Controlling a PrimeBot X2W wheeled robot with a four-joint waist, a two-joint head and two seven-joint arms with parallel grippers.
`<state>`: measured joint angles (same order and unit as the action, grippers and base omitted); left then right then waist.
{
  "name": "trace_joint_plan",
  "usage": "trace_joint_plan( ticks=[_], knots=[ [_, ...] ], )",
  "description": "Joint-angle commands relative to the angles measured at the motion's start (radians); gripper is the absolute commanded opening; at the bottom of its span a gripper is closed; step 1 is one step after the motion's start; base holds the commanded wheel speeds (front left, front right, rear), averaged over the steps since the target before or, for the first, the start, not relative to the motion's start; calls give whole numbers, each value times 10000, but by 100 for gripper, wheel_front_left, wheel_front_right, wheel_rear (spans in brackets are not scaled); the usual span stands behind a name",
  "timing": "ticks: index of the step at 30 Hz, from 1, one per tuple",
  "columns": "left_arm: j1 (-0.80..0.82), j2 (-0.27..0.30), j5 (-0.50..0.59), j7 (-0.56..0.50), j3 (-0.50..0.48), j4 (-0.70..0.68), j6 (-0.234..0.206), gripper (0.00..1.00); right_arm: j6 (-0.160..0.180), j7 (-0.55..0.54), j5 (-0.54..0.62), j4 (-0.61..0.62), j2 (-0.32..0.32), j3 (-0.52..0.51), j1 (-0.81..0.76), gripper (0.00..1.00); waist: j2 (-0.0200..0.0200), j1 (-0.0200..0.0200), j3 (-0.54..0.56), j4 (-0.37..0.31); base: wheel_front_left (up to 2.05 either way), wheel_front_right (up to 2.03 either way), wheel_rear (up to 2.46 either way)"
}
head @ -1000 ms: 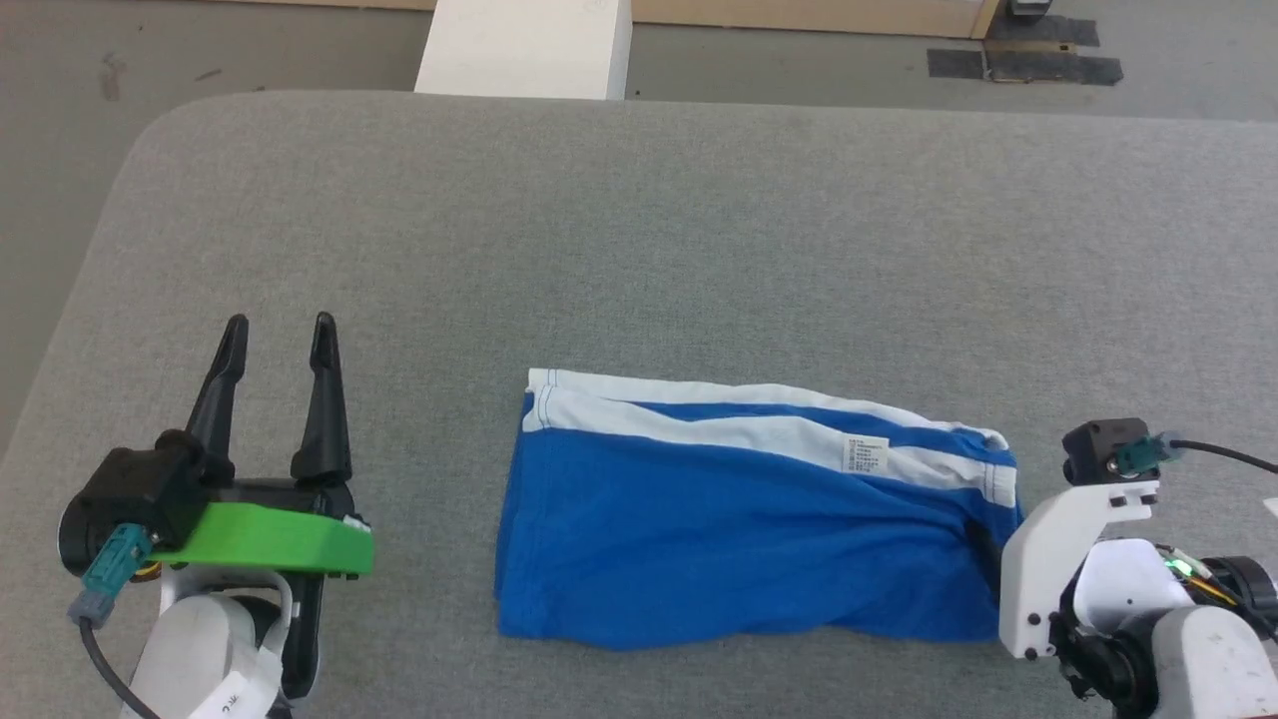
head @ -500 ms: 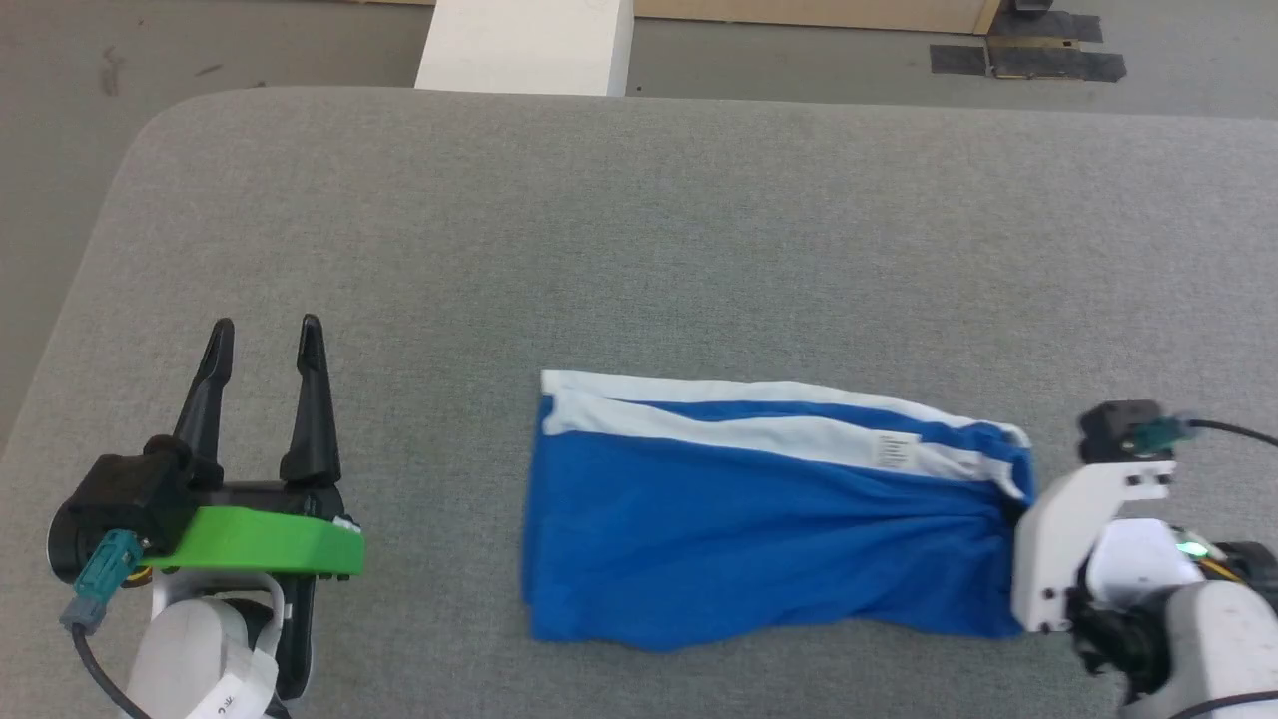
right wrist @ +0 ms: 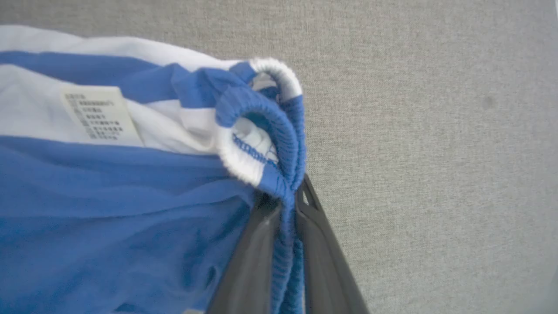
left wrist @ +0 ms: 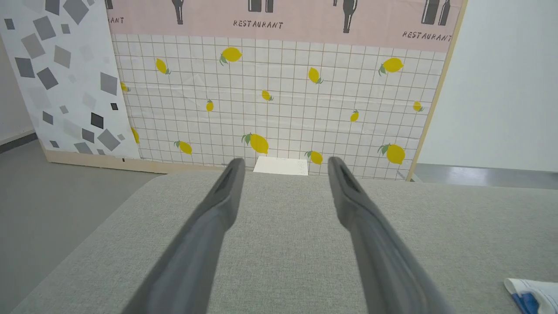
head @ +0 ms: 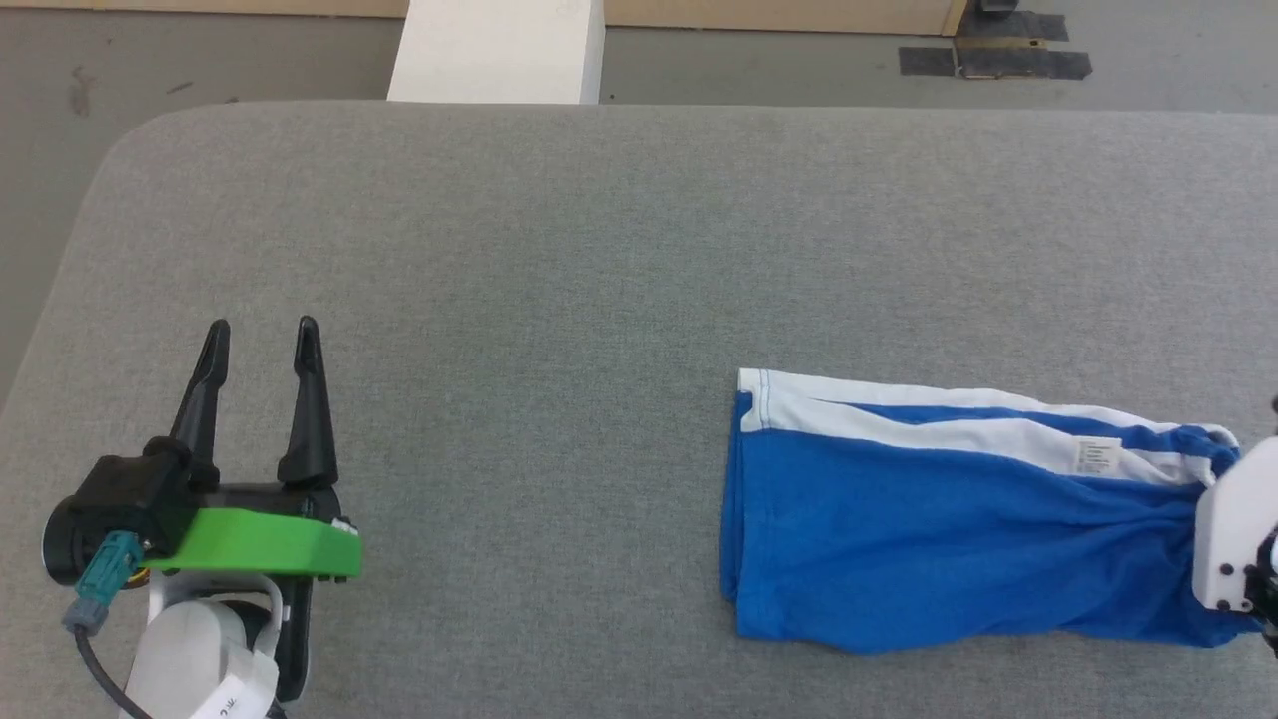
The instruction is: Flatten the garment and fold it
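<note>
Indoors, grey table (head: pixel 599 250), lemon-print wall (left wrist: pixel 279 100) (perhaps a backdrop), right hand (right wrist: pixel 285 198) pinching garment (head: pixel 949 539).

A grey cloth-covered table (head: pixel 639 250) with rounded corners lies under the left pincer (left wrist: pixel 285 160); straight past its fingertips a white block (left wrist: pixel 281 166) stands just beyond the table's far edge; behind that rises a gridded panel (left wrist: pixel 279 100) strewn with yellow lemons (a pink band (left wrist: pixel 305 17) above reads "RESTAURANT"); to the pincer's left are a panel of grey squares (left wrist: pixel 65 78) and grey floor (left wrist: pixel 52 196); to its right, a plain white wall (left wrist: pixel 501 87).
</note>
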<state>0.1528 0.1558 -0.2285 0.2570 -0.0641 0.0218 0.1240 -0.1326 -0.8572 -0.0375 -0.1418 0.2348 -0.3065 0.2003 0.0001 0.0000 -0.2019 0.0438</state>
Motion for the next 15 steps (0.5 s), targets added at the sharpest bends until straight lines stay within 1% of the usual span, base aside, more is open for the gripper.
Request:
trace_joint_plan(
  ticks=[1,3,4,6,8,9,12,15],
  knots=[
    [-117,-56,38,47,4,-3,65,100,19,-224,-128,252,80,262,114,0,-1,0,122,-50,0,0,0],
    [-187,-92,19,47,16,-28,65,100,19,-863,-460,819,216,751,-78,0,-1,0,199,-54,0,0,0],
    [-277,-119,30,47,36,-79,65,100,19,-1969,-1061,2257,477,1523,-442,0,-1,0,315,-58,0,0,0],
    [-308,-131,38,47,63,-108,66,100,19,-2513,-1530,3253,474,1907,-608,0,-1,0,365,-41,0,0,0],
    [-330,-144,35,47,83,-130,66,100,19,-2953,-1901,4056,197,2144,-673,0,-1,0,416,-21,0,0,0],
    [-364,-179,36,47,139,-145,66,100,19,-3185,-2147,4704,-372,2488,-691,0,-1,0,473,62,0,0,0],
    [-391,-201,9,47,182,-139,66,100,19,-3001,-2077,4705,-993,2897,-635,0,-1,0,504,199,0,0,0],
    [-388,-230,-57,47,170,-147,66,100,19,-2476,-1927,4282,-1456,3309,-545,0,-1,0,434,388,0,0,0]
  ],
)
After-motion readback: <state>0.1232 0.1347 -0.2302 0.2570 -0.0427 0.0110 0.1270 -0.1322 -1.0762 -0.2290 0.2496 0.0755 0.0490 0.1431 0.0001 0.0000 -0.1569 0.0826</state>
